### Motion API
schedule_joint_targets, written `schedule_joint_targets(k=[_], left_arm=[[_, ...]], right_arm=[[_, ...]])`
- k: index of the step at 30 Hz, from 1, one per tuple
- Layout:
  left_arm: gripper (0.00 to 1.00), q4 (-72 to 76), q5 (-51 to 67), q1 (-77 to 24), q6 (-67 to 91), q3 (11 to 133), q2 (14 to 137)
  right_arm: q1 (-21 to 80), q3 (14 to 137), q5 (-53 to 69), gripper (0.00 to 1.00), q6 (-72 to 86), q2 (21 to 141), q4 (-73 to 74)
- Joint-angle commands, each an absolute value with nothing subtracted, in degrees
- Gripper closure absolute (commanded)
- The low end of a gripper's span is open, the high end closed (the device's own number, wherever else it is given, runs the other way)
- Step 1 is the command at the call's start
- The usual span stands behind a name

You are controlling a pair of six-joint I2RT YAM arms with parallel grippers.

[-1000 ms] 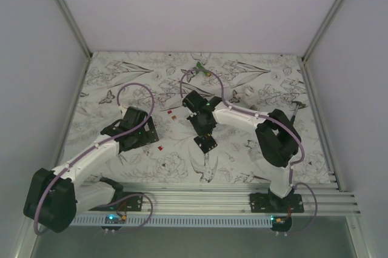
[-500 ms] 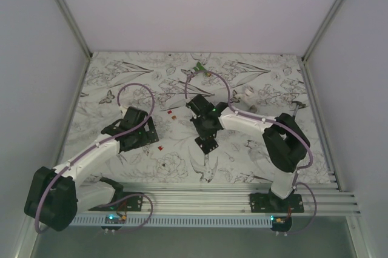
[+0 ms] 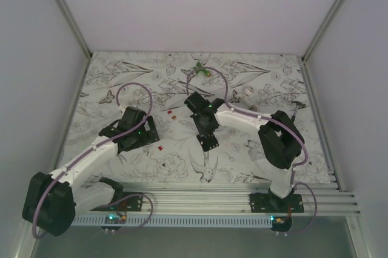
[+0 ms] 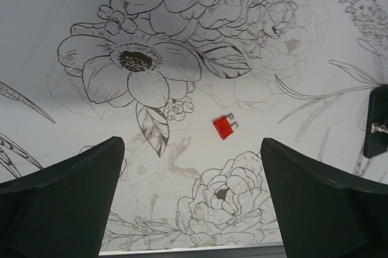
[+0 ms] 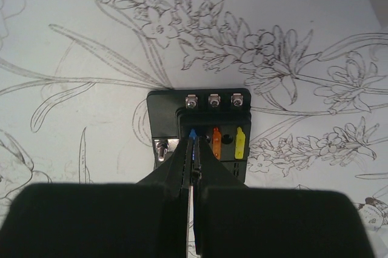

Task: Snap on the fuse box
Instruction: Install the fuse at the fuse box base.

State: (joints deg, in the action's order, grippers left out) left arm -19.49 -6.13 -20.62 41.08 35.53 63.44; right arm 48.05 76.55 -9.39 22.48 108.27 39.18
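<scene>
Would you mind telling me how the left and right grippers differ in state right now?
The left gripper is wide open and empty; the right gripper is shut and empty. The left hovers by a loose red fuse; the right is at the fuse box. Both point down at the table.

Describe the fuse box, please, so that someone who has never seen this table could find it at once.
On the flower-printed table, look near the middle, at the tip of the right gripper. The fuse box is the flat black rectangular block with three screws along one edge and blue, orange and yellow fuses in a row; the loose red fuses nearby are far smaller.
</scene>
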Motion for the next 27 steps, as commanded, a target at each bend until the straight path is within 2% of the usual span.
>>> schedule_joint_targets(k=[1, 5, 17, 27], left_arm=[[0.00, -20.70, -3.60, -20.31, 41.98, 35.33, 60.86], [0.00, -20.74, -1.64, -20.35, 42.71, 35.57, 60.18], [0.02, -22.86, 1.58, -22.05, 42.98, 38.28, 62.89], [0.09, -26.42, 0.49, -25.40, 42.58, 43.24, 70.04]], right_arm=[[46.84, 75.95, -13.78, 0.98, 25.45, 109.25, 40.37], [46.93, 75.49, -11.48, 0.87, 25.14, 105.80, 38.06], [46.09, 71.55, -11.62, 0.65, 23.83, 94.78, 33.71], [40.94, 61.99, -9.23, 0.62, 21.42, 91.13, 30.77]])
